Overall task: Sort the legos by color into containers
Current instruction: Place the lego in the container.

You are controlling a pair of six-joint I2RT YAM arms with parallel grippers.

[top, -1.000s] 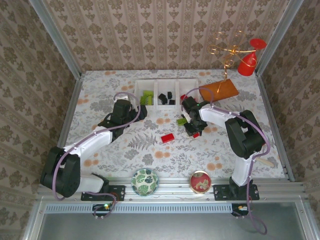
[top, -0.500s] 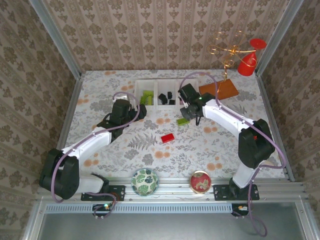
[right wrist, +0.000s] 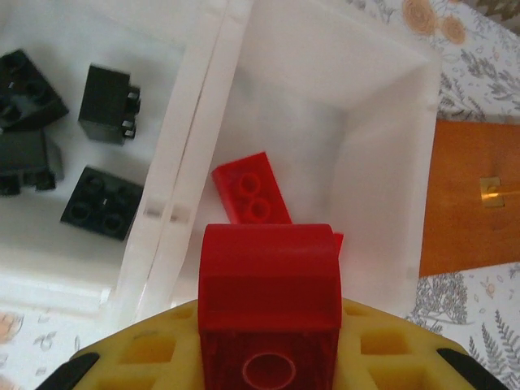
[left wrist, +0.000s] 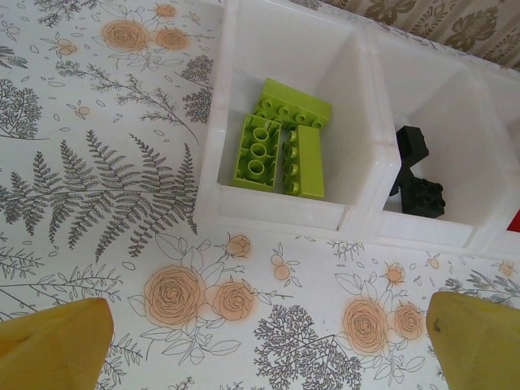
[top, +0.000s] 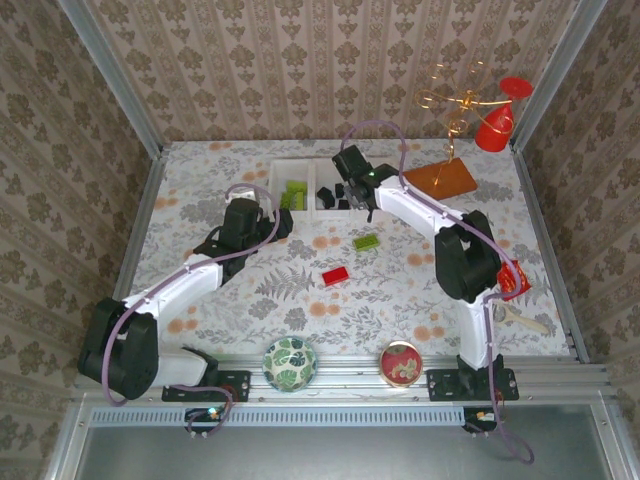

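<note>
Two bricks lie loose on the floral tablecloth (top: 250,290): a lime green brick (top: 366,241) and a red brick (top: 335,276), both apart from the white tray (left wrist: 284,213). Right gripper (right wrist: 268,349) is clamped on a red piece (right wrist: 268,276), poised above the tray's right compartment, where another red lego (right wrist: 250,188) already lies. Step, as judged: depositing red. Next move calls for parting the fingers so the piece falls clear of the divider. Black cubes (right wrist: 101,101) middle, green legos (left wrist: 284,146) left. Left gripper (left wrist: 260,341) is spread wide, empty, just before the tray. Patterned walls (top: 330,60), aluminium frame (top: 110,75).
</note>
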